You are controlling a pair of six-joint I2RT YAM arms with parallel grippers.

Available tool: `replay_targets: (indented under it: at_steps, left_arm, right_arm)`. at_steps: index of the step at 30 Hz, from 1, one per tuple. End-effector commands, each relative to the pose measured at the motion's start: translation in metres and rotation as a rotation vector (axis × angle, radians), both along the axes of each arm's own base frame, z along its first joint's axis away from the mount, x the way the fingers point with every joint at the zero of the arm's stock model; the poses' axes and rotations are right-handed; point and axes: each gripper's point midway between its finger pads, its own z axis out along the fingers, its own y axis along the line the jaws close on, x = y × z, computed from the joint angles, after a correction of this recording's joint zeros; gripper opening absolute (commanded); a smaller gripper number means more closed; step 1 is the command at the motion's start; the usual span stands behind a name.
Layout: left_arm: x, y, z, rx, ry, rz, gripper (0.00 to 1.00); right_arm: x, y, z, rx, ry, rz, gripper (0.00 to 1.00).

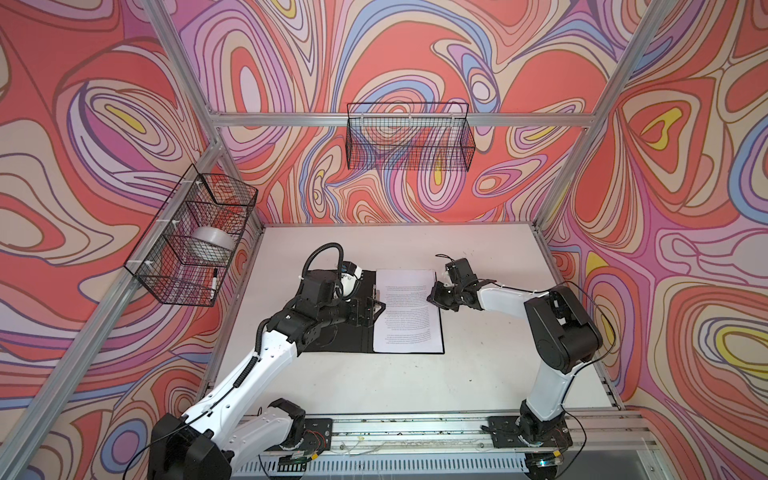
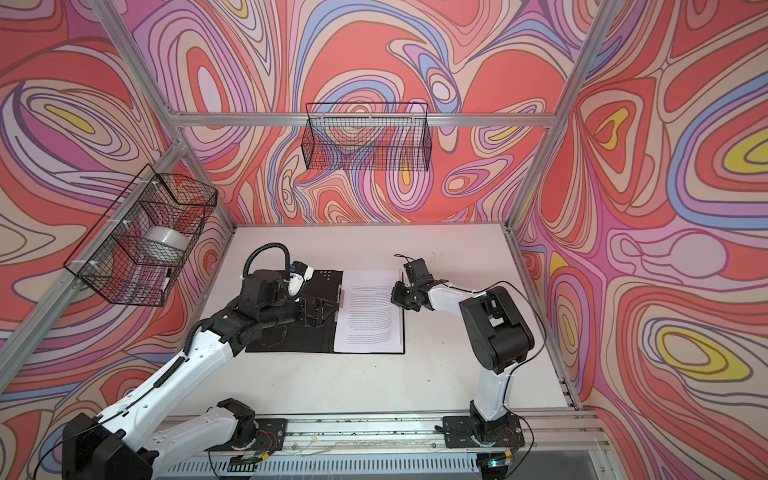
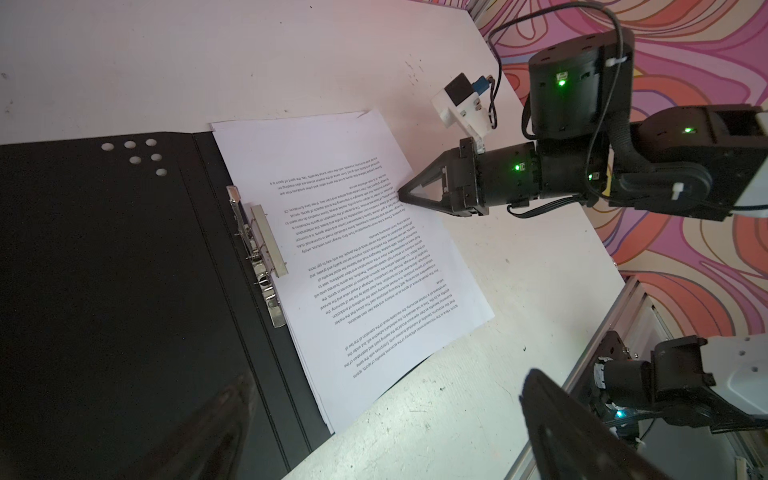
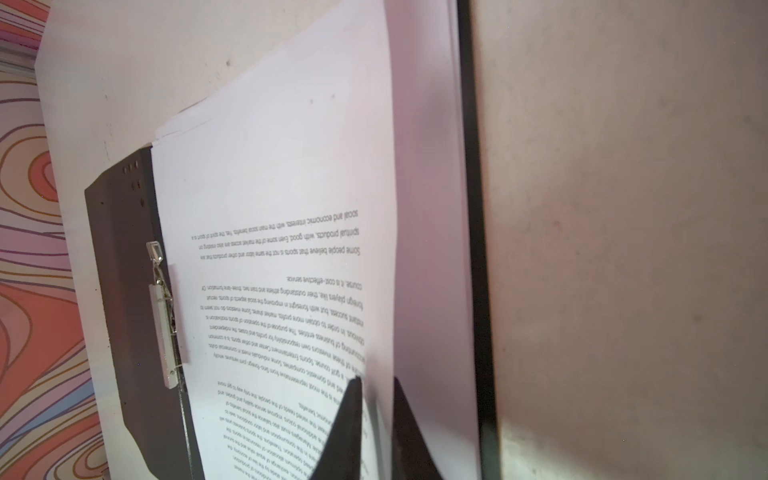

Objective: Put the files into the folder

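Right jaws stand parted by a narrow slit in the right wrist view, tips down on the files (image 4: 282, 187). The top sheet's bowed outer edge rises between them, and we judge it loose rather than clamped. Left jaws gape fully and hold nothing, hovering over the bare black leaf of the open folder (image 3: 104, 249), near its metal clip (image 3: 268, 241).

The files lie as a slightly fanned stack on the folder's other leaf, on the right arm's side, with their spine edge against the clip. A corner or two pokes past the folder's far edge. Whether the clip bar presses on them we cannot tell.

We expect the paper to be light, limp and slick sheet on sheet. A pinch would lift one page and buckle it, and a sideways push would fan the stack. We would grip shallowly at the free long edge away from the spine, or press flat and slide the whole stack.

The folder looks like thin board, stiff enough to swing as a flap. We would lift the bare leaf by its outer edge, though it lies flat and offers little to get under.

Beneath it the counter (image 1: 374, 386) is white, matte and speckled with scuffs. Swirl-patterned walls (image 1: 415, 50) on an aluminium frame (image 1: 291, 118) enclose it. One wire basket (image 1: 409, 137) hangs at the back, and a side basket (image 1: 174, 282) holds a white roll (image 1: 212, 243).
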Motion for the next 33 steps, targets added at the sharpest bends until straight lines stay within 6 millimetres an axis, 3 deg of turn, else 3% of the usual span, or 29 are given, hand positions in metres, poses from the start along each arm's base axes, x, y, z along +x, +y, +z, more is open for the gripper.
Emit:
replay_targets:
  at_steps: [1,7,10,14,18,21,22,24,26,29,33]
  left_arm:
    - [0.002,0.002,0.008,-0.008,-0.006,0.013,1.0]
    - [0.003,0.003,0.007,-0.004,-0.005,0.02,1.0]
    - [0.005,0.008,0.005,0.014,-0.001,0.045,1.0]
    - [0.006,0.016,0.0,0.046,0.019,0.09,1.0]
    - [0.011,0.036,-0.027,0.126,0.128,0.228,0.99]
    - [0.017,0.048,-0.054,0.19,0.24,0.309,0.79]
    - [0.021,0.05,-0.062,0.202,0.27,0.329,0.66]
    - [0.029,0.057,-0.084,0.207,0.359,0.39,0.31]
    - [0.038,0.053,-0.102,0.179,0.42,0.402,0.13]
    - [0.052,0.05,-0.128,0.182,0.482,0.431,0.0]
    - [0.07,0.04,-0.15,0.179,0.522,0.42,0.0]
  right_arm:
    - [-0.004,-0.001,0.005,-0.015,-0.007,-0.003,0.19]
    - [-0.005,-0.003,0.01,-0.034,-0.015,-0.006,0.33]
    - [-0.005,-0.007,0.015,-0.056,-0.026,-0.007,0.46]
    - [-0.002,-0.017,0.04,-0.101,-0.087,-0.018,0.68]
    - [0.001,-0.028,0.055,-0.15,-0.119,-0.025,0.85]
    - [0.001,-0.031,0.058,-0.15,-0.121,-0.017,0.89]
    - [0.001,-0.032,0.058,-0.145,-0.124,-0.019,0.9]
    - [0.0,-0.035,0.057,-0.127,-0.12,-0.02,0.93]
    - [0.0,-0.039,0.054,-0.097,-0.105,-0.019,0.94]
    - [-0.002,-0.046,0.046,-0.081,-0.084,-0.016,0.98]
    - [-0.004,-0.052,0.034,-0.043,-0.05,-0.014,0.98]
